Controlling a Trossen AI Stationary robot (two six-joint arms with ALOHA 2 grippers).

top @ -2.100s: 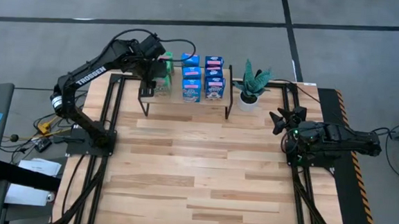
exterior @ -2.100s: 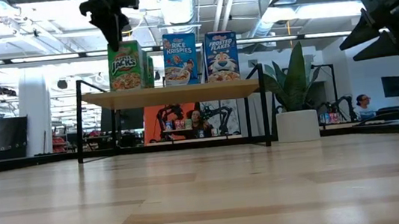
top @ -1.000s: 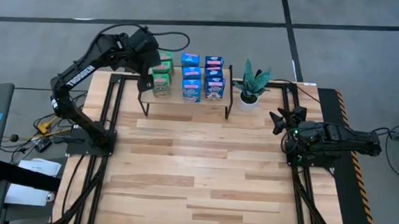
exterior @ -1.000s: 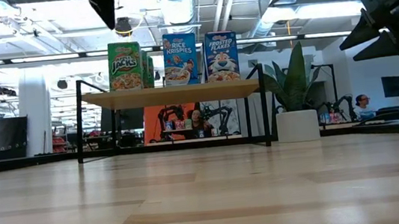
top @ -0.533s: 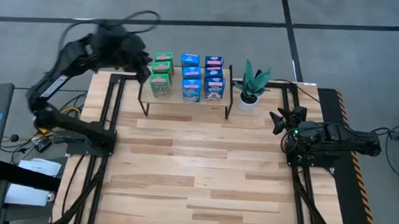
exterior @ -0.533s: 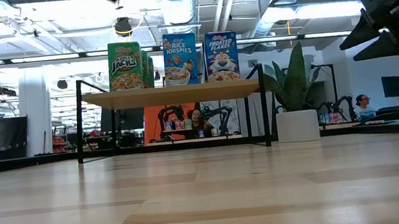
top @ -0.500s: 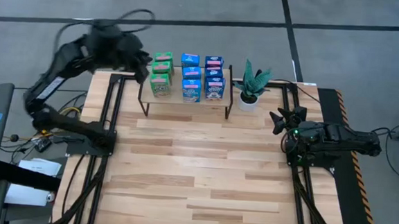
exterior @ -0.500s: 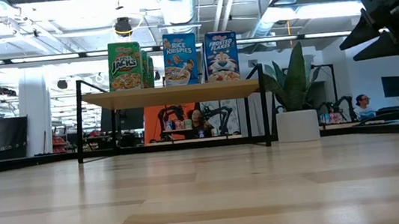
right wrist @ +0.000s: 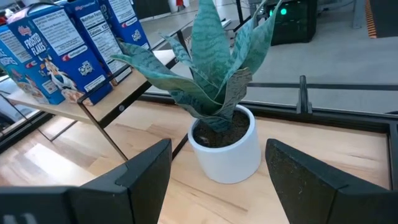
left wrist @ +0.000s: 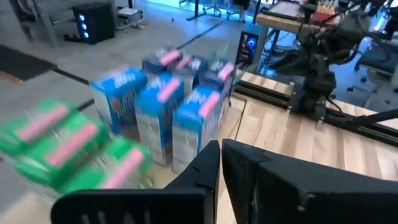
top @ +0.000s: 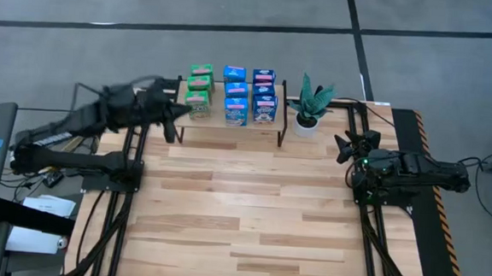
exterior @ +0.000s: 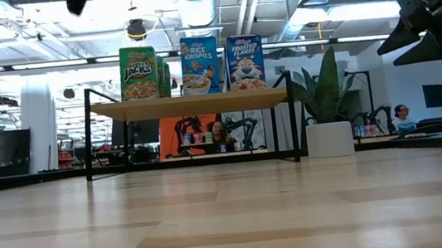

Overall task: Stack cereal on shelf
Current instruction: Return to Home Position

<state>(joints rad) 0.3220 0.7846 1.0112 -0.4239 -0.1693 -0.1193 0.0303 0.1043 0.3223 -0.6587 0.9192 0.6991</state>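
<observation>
Cereal [top: 235, 99]: nine small boxes, upright, long axis vertical, printed fronts facing the near side of the table [top: 241, 215]. Three files run front to back, green at left, two blue files beside it. All stand on the shelf [exterior: 189, 103], whose length follows the table's far edge. Potted plant [top: 310, 106]: just right of the shelf. Left gripper [top: 173, 121]: off the shelf's left end, fingers closed on nothing. Right gripper [top: 343, 149]: at the table's right edge, fingers spread, aimed at the plant.
</observation>
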